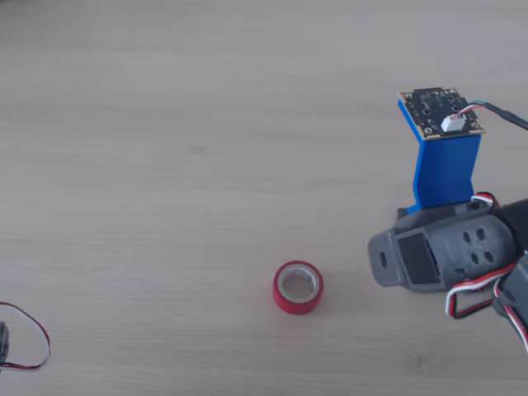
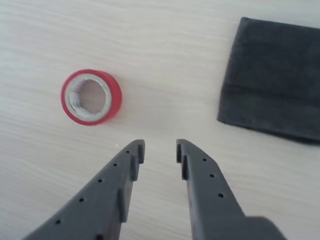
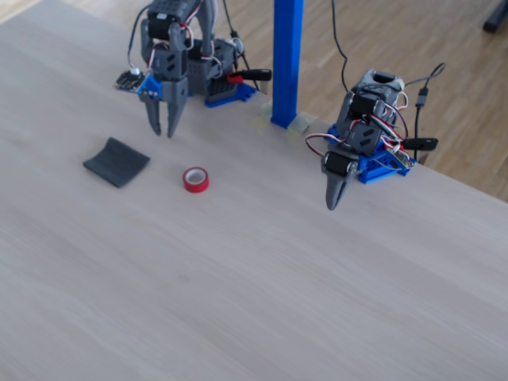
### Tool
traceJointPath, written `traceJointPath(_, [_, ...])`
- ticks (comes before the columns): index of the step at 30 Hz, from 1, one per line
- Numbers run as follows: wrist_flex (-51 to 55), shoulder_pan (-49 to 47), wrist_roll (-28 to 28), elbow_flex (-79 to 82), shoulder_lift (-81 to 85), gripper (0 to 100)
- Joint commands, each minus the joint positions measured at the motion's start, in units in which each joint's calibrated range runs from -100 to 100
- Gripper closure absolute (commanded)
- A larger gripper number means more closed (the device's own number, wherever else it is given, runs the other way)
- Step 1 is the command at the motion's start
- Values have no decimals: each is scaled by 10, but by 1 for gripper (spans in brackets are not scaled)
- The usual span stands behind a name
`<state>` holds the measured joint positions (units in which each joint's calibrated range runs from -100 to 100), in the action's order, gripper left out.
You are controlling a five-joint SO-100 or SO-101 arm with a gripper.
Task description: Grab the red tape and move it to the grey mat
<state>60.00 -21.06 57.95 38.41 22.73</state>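
in the wrist view the gripper (image 2: 160, 151) hangs spread and empty over bare desk; the red tape (image 2: 91, 97), core upward, lies ahead-left, the grey mat (image 2: 272, 80) ahead-right, apart.

Lighting: bright, even, diffuse in all three views; no glare. Shadows: faint and soft; a thin one hugs the red tape (image 2: 91, 97) up and left of the gripper (image 2: 160, 151) in the wrist view. Focus: wrist view slightly soft and washed out; fixed view sharp. Edge distortion: not apparent.
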Motion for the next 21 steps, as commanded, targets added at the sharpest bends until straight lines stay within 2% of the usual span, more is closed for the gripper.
traceJointPath(1, [-5, -16, 2, -64, -41, 86])
traceJointPath(14, [-5, -49, 3, -229, -214, 85])
traceJointPath(21, [-5, -48, 3, -256, -277, 85])
